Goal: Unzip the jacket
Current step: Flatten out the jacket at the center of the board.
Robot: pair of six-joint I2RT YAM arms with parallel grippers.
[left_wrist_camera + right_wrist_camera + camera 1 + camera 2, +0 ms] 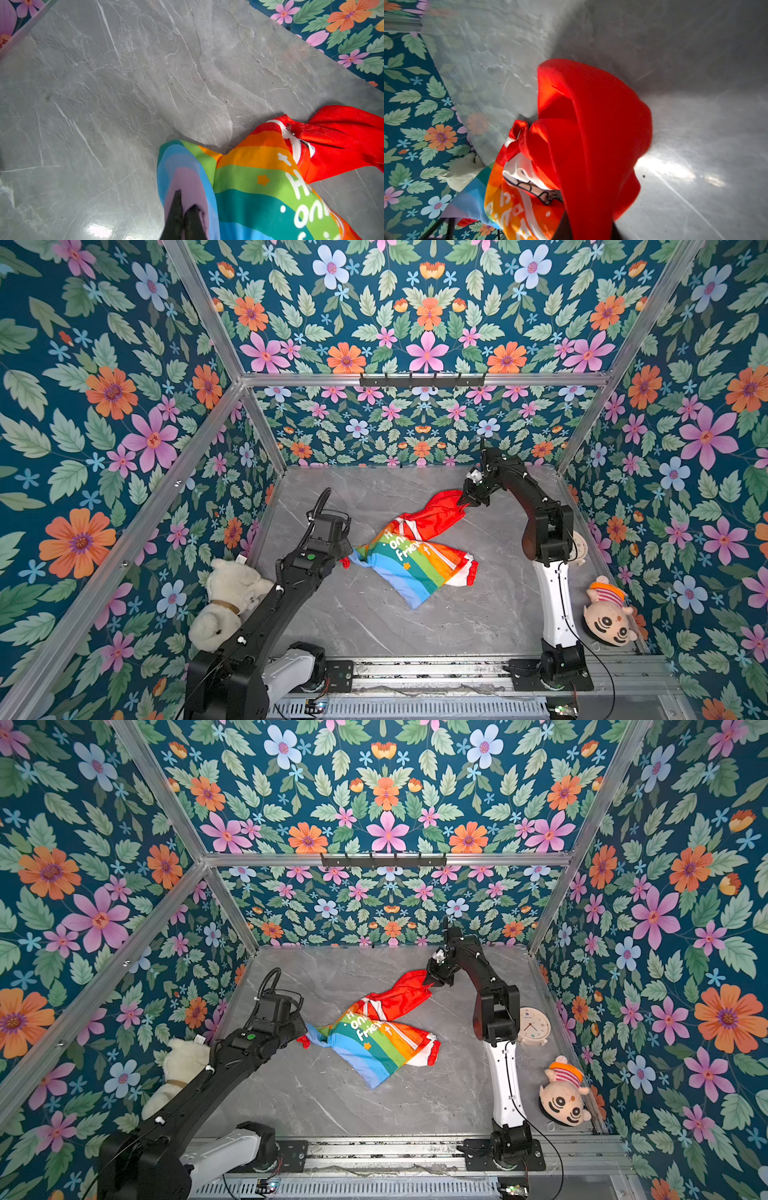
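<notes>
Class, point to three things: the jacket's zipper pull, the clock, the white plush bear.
zipper pull [290, 129]: left wrist view, on its metal tab.
clock [533, 1026]: in a top view, on its face.
white plush bear [235, 583]: in a top view, on its head.

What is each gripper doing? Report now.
Left gripper: shut on the jacket, purple end.
Right gripper: shut on its red hood.

**Floral-papered enclosure with grey tabletop [374, 635]**

Tabletop: marble-look, white-veined, glossy, with a patch of light glare [99, 230].
Walls [104, 406] on three sides of it: teal wallpaper with pink, orange and blue flowers.
Aluminium frame bar [291, 379] above its far edge, carrying a black hook rail [422, 381].
White plush bear [228, 597] at its left edge.
Clock [533, 1025] and plush doll [609, 614] at its right edge.
</notes>
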